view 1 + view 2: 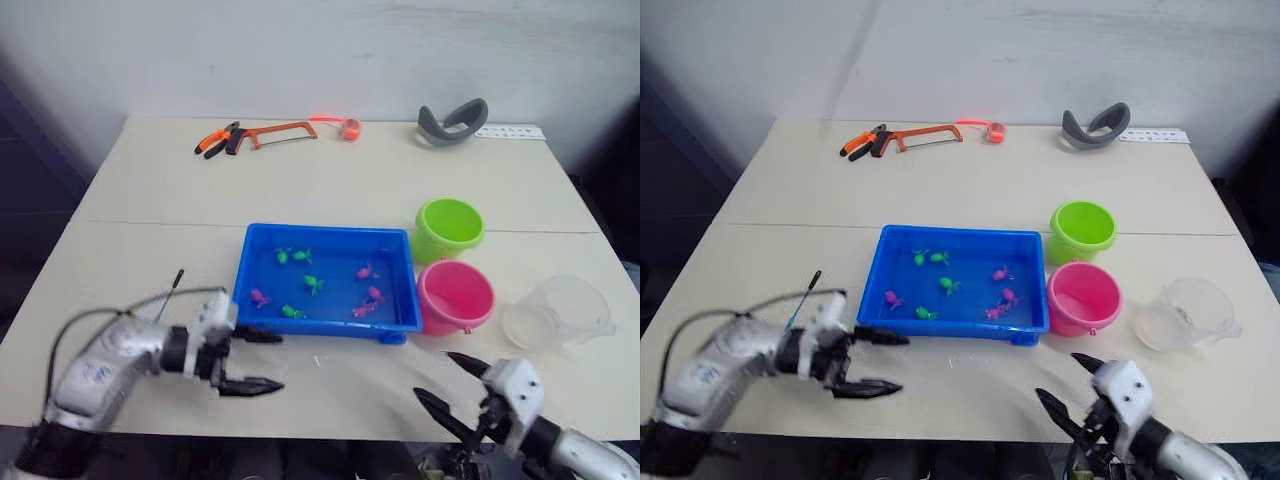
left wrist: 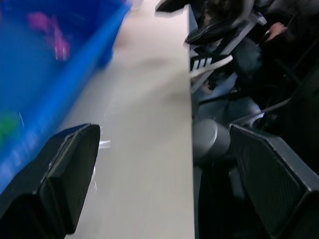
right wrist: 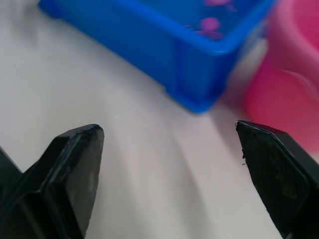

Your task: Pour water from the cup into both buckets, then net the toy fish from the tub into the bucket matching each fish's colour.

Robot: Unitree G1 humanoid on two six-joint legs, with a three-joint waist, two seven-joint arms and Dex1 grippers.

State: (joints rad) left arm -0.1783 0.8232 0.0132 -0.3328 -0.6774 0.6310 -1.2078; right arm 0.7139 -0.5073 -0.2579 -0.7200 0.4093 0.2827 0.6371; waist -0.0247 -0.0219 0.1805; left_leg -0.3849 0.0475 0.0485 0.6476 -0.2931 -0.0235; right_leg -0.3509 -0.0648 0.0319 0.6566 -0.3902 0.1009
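- Left gripper [image 1: 262,362] hovers over the table [image 1: 150,190] just left of the tub's near corner, fingers apart and empty.
- A thin dark stick [image 1: 172,288], possibly the net's handle, lies beside that arm.
- The blue tub [image 1: 325,318] sits centre, holding green and pink toy fish [image 1: 314,283].
- Right of it stand the green bucket [image 1: 449,228] and pink bucket [image 1: 455,296].
- Right gripper [image 1: 452,383] hovers near the front edge, fingers spread.
- The clear cup [image 1: 558,312] stands far right.

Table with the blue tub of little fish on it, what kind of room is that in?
Probably a workshop or robot test room. The plain table stands against a bare wall, with a hacksaw and pliers at the back, and the fish tub laid out like an exercise.
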